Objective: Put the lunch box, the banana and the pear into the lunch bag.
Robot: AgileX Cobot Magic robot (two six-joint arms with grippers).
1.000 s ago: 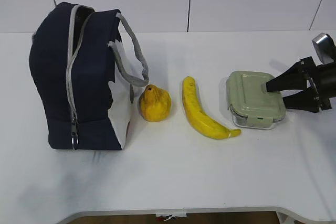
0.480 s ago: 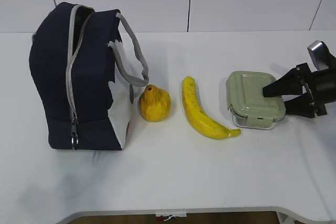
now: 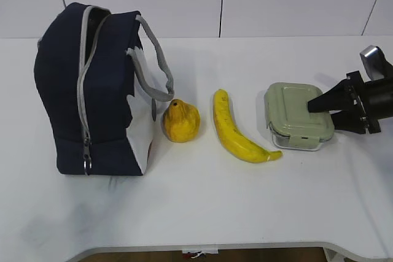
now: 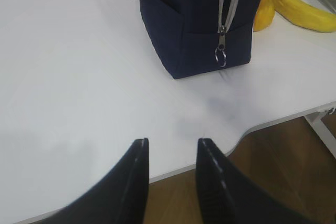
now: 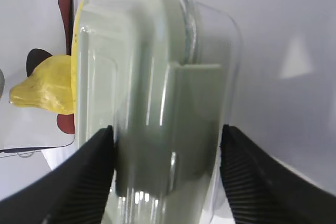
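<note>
Three items are all sitting out on the desk (image 3: 202, 213), so nothing is packed yet. The lunch bag (image 3: 92, 90) is standing upright at the left, its zipper looking partly undone. The pear (image 3: 180, 121) is resting just beside it, stem end up. The banana (image 3: 238, 130) is lying with its long axis running from far-left to near-right. The lunch box (image 3: 299, 116) is lying flat, lid up. The right tool (image 3: 323, 113) is straddling the box's right end, jaws wide on either side; whether they are touching is hard to say. The left tool (image 4: 170, 148) is hovering part-open over bare desk, holding nothing.
</note>
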